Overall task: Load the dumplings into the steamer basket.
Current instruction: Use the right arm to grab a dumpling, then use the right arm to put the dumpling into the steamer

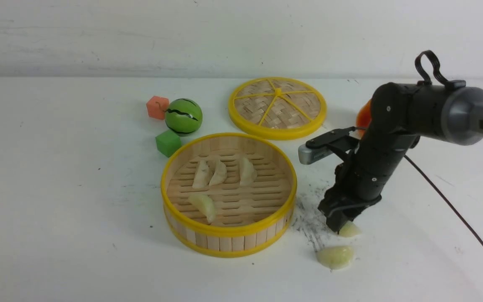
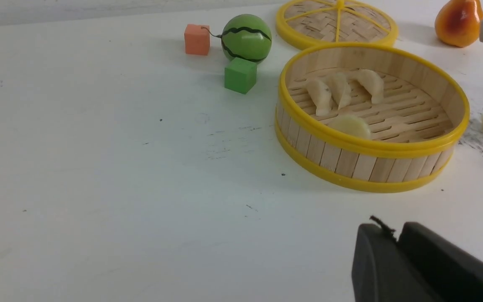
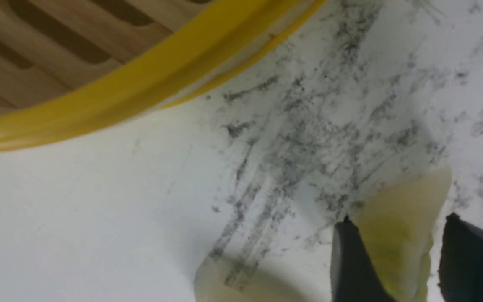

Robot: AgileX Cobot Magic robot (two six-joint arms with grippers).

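Observation:
The steamer basket stands at mid-table with three cream dumplings side by side on its floor and a pale green dumpling nearer its front wall. To its right, two more green dumplings lie on the table. My right gripper is down over the farther one, open, its jaws straddling it with a gap on one side. The other one lies free in front. My left gripper is shut and empty, high over bare table.
The flat woven lid lies behind the basket. A watermelon ball, an orange cube and a green cube sit at the back left. A pear stands behind my right arm. Dark scuff marks cover the table by the basket.

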